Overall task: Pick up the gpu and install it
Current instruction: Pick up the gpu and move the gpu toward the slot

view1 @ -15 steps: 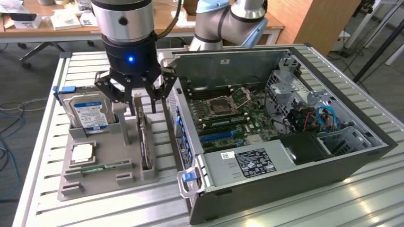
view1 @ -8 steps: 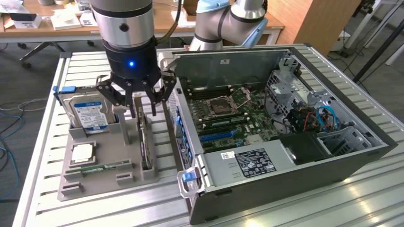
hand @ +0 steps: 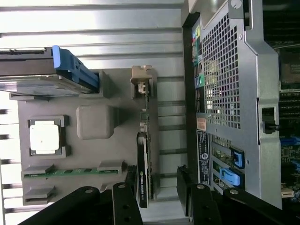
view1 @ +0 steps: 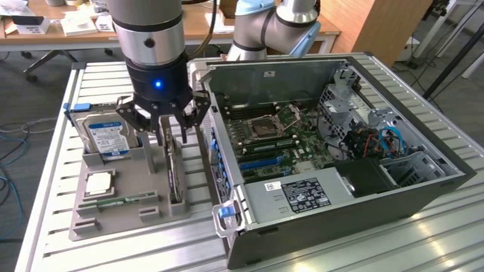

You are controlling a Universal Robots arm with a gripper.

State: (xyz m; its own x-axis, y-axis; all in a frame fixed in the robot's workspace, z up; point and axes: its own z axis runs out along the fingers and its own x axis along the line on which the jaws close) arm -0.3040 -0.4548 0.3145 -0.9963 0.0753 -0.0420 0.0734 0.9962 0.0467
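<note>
The black hand (view1: 168, 127), spread wide and empty, hangs above the thin, dark rectangular gpu card (view1: 175, 175) standing on edge in a grey holder (view1: 113, 212). The card is probably light, stiff and fragile: pinch its flat faces.

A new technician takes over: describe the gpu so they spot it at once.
Find the open computer case; on the exterior view's left of it lies a grey tray. The gpu stands on edge along the tray side nearest the case. Unlike the thick, blue-labelled hard drive and the small green memory stick, it is a thin dark card.
</note>
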